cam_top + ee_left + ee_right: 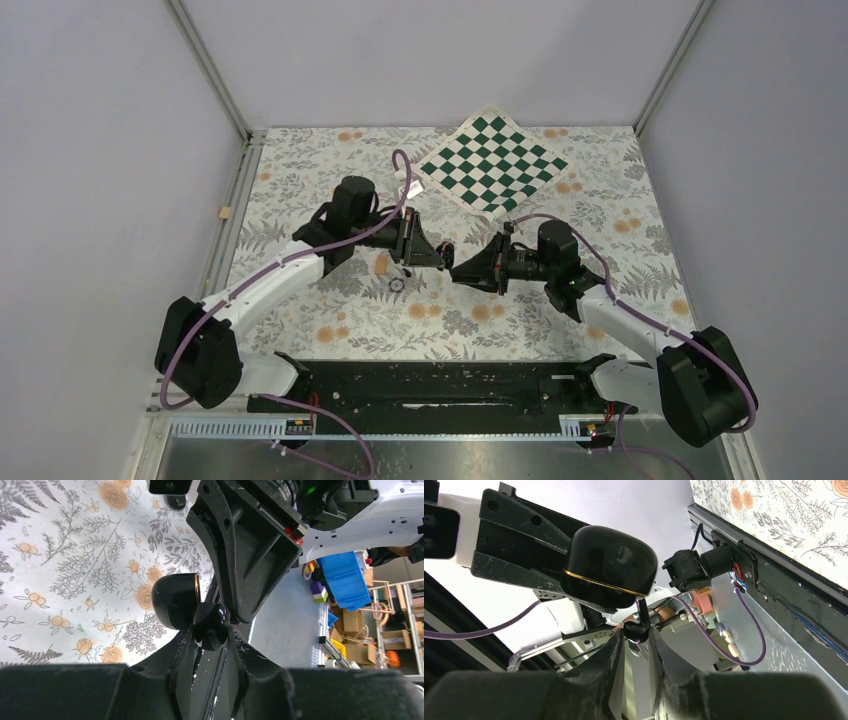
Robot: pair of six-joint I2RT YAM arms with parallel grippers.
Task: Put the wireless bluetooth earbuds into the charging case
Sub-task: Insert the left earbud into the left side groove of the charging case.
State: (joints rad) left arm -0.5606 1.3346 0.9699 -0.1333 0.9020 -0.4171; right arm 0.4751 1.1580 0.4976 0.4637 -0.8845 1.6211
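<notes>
My left gripper [212, 632] is shut on the charging case [172, 600], a glossy black pebble with a thin gold rim, and holds it above the table. In the right wrist view the case [609, 565] fills the middle, clamped by the left fingers [519, 565]. My right gripper [636, 634] is shut on one tiny black earbud [638, 629] just below the case. In the top view both grippers meet tip to tip at mid-table, left [438, 258] and right [460, 270]. The right fingers [240, 555] loom over the case. The second earbud cannot be picked out for sure.
A green-and-white chequered mat [492, 163] lies at the back. A small dark ring with a pale centre [397, 284] and a small tan strip [381, 265] lie on the floral cloth below the left gripper. A small dark lump [175, 502] lies right beside the ring.
</notes>
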